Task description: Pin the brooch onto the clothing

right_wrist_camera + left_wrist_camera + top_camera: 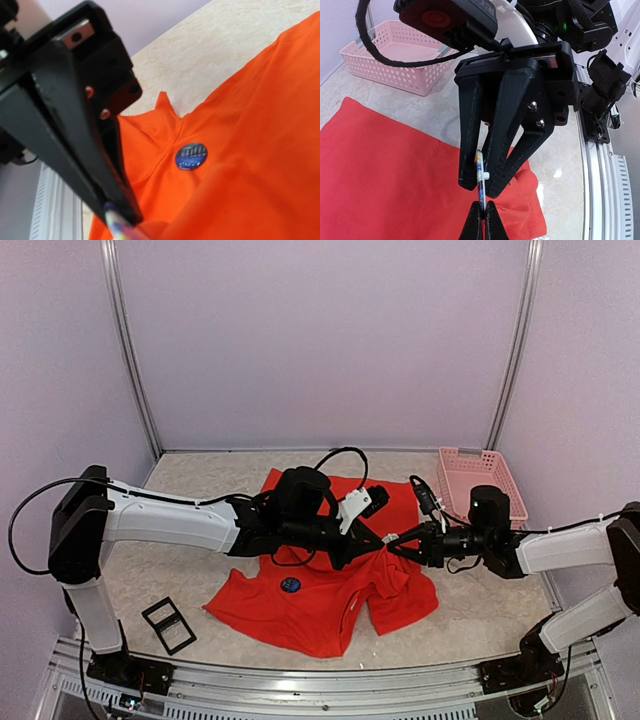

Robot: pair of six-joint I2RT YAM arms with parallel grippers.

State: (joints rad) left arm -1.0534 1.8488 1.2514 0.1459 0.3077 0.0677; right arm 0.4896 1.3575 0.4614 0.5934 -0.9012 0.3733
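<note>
pink basket (pixel 470 452) (far right), black frame (pixel 168 624)

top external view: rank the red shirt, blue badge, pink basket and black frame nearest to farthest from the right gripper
From the right gripper:
1. Red shirt, directly under it.
2. Blue badge, left of it on the shirt, and pink basket, behind it at far right: too close to call.
3. Black frame, near left corner, farthest.

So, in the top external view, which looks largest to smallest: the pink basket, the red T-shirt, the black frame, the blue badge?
1. red T-shirt, partly hidden by the arms
2. pink basket
3. black frame
4. blue badge, lying on the T-shirt
</note>
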